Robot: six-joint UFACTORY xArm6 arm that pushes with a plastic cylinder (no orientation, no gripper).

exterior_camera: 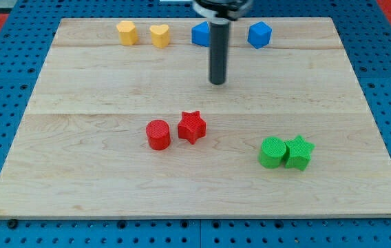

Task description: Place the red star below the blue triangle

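The red star [191, 127] lies near the middle of the wooden board [78, 158], touching or almost touching a red cylinder [158, 134] on its left. A blue block [200, 34], partly hidden behind the rod, sits at the view's top; its shape is hard to make out. A second blue block [259, 34], cube-like, sits to its right. My tip [217, 82] stands above and right of the red star, well apart from it, below the partly hidden blue block.
A yellow hexagonal block [127, 32] and a yellow heart [160, 35] sit at the view's top left. A green cylinder [272, 152] and a green star [299, 152] touch each other at the lower right. Blue pegboard surrounds the board.
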